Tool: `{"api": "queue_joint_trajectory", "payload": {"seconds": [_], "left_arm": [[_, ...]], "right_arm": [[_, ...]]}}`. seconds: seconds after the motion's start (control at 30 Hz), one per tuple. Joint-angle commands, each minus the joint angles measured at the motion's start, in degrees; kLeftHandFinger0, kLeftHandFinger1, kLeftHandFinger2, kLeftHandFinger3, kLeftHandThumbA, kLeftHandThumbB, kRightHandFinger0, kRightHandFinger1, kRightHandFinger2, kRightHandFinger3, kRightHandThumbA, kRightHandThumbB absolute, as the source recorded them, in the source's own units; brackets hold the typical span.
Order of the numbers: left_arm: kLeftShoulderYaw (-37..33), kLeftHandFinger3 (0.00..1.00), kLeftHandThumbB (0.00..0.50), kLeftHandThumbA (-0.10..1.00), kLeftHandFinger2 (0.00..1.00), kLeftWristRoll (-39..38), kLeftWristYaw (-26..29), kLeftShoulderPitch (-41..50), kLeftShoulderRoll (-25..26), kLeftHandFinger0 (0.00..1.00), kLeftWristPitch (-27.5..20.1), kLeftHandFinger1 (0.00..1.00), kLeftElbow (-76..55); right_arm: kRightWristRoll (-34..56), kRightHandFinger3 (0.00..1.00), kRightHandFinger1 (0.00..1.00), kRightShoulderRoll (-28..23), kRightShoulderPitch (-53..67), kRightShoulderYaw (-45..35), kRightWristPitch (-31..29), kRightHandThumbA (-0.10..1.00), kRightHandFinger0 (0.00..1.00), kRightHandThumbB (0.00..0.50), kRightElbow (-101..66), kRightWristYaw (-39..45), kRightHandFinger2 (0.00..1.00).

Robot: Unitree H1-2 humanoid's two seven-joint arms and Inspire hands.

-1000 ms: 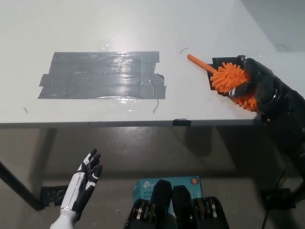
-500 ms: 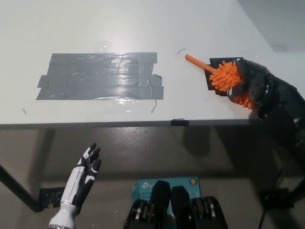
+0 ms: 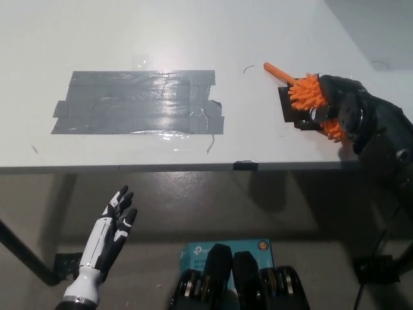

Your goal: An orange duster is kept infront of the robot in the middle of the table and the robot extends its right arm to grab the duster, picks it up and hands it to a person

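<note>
Wrapped around the bristly head of the orange duster (image 3: 308,94), my right hand (image 3: 342,106) sits near the table's right front corner, fingers curled over the spiky orange mass so that tufts show both above and below my grip. Black arm and black hand blend together here, so I cannot make out each finger clearly, but the closure on the duster head is plain. The duster's thin orange handle pokes out up and to the left of my hand, slanting away across the white table (image 3: 129,32). Under the duster head a small black patch (image 3: 289,108) lies flat on the tabletop, partly hidden by my hand; whether the bristles are touching it or just above it I cannot tell from this steep angle.

Further left on the table, well apart from the duster, a broad rectangle of grey tape (image 3: 139,102) is stuck down in overlapping strips (shiny, catching the light along its lower edge). A small black tab (image 3: 245,165) sits on the table's front edge, between the tape and my right hand.

Below the table edge, at the lower left, my white left hand (image 3: 113,223) hangs in the air over the floor, holding nothing, fingers spread and pointing up toward the table. A teal box (image 3: 193,255) lies on the floor near the bottom middle.
</note>
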Motion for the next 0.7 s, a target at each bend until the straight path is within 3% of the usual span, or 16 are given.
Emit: {"api": "queue_joint_trajectory", "payload": {"seconds": [0.0,0.1,0.17,0.2,0.23,0.27,0.3,0.33,0.37,0.4,0.43,0.5,0.57,0.67], "left_arm": [[0.5,1.00,0.057,0.83,1.00,-1.4,-0.5,-1.1,0.8,0.90,-0.2,0.98,-1.2],[0.6,1.00,0.069,0.83,1.00,-1.6,-0.5,-1.3,0.8,0.89,-0.6,0.97,-0.6],[0.6,1.00,0.067,0.84,1.00,-1.5,-0.5,-1.5,0.8,0.87,-0.6,0.96,-0.4],[0.6,1.00,0.061,0.84,1.00,-1.6,-0.6,-1.6,0.7,0.86,-0.6,0.94,-0.4],[0.6,1.00,0.061,0.84,1.00,-1.5,-0.6,-1.6,0.7,0.85,-0.7,0.94,-0.2],[0.6,1.00,0.057,0.84,1.00,-1.5,-0.6,-1.7,0.7,0.84,-0.9,0.93,-0.2],[0.6,1.00,0.064,0.84,1.00,-1.4,-0.5,-1.6,0.6,0.83,-0.6,0.93,-0.4],[0.6,1.00,0.064,0.84,1.00,-1.3,-0.5,-1.6,0.7,0.83,-0.5,0.92,-0.5],[0.6,1.00,0.072,0.85,0.99,-1.3,-0.6,-1.6,0.8,0.83,-0.6,0.92,-0.4],[0.6,1.00,0.072,0.85,0.99,-1.2,-0.5,-1.6,0.8,0.83,-0.7,0.92,-0.2],[0.6,1.00,0.076,0.86,0.98,-1.2,-0.5,-1.7,0.9,0.82,-0.9,0.91,0.0],[0.5,1.00,0.072,0.87,0.97,-0.9,-0.5,-2.0,1.0,0.82,-1.2,0.91,0.4],[0.5,1.00,0.060,0.86,0.95,-1.2,-0.6,-2.0,1.0,0.80,-1.5,0.89,0.5],[0.5,1.00,0.059,0.86,0.95,-1.4,-0.7,-1.9,0.9,0.80,-1.3,0.89,0.1]], "right_arm": [[3.0,0.80,0.45,0.4,2.7,-2.9,-2.1,-0.10,0.24,0.114,1.0,1.5,0.50],[3.6,0.84,0.49,0.0,2.8,-4.6,-1.5,-0.10,0.26,0.095,-0.5,2.4,0.55],[4.6,0.63,0.43,-0.2,3.0,-6.0,-2.5,-0.10,0.17,0.097,-1.5,3.0,0.48],[5.3,0.42,0.34,-0.3,3.2,-6.9,-3.1,-0.10,0.10,0.097,-2.0,3.1,0.35],[6.2,0.40,0.37,-0.4,3.6,-8.2,-4.0,-0.10,0.08,0.121,-2.5,3.0,0.37],[7.6,0.28,0.30,-0.4,3.8,-9.7,-5.0,-0.10,0.02,0.173,-2.8,2.8,0.28],[10.1,0.30,0.36,-0.4,4.2,-12.5,-6.3,-0.10,0.01,0.191,-3.7,2.4,0.32],[11.1,0.34,0.50,-0.2,4.4,-14.0,-6.8,-0.10,0.11,0.205,-4.1,2.1,0.44],[12.9,0.56,0.56,0.0,4.7,-16.4,-7.1,-0.10,0.16,0.210,-5.3,2.3,0.61],[13.7,0.56,0.56,0.1,4.9,-17.4,-7.0,-0.10,0.16,0.210,-5.9,2.8,0.61],[15.0,0.73,0.60,0.3,5.1,-19.0,-7.0,-0.10,0.16,0.208,-6.8,3.3,0.75],[16.6,0.87,0.64,0.5,5.6,-21.5,-6.5,-0.10,0.16,0.199,-9.4,4.3,0.87],[19.7,0.95,0.65,1.3,6.2,-25.0,-5.1,-0.10,0.13,0.203,-11.8,4.7,0.95],[23.2,0.98,0.61,2.5,6.7,-29.2,-2.6,-0.10,0.08,0.207,-14.8,4.5,0.94]]}}
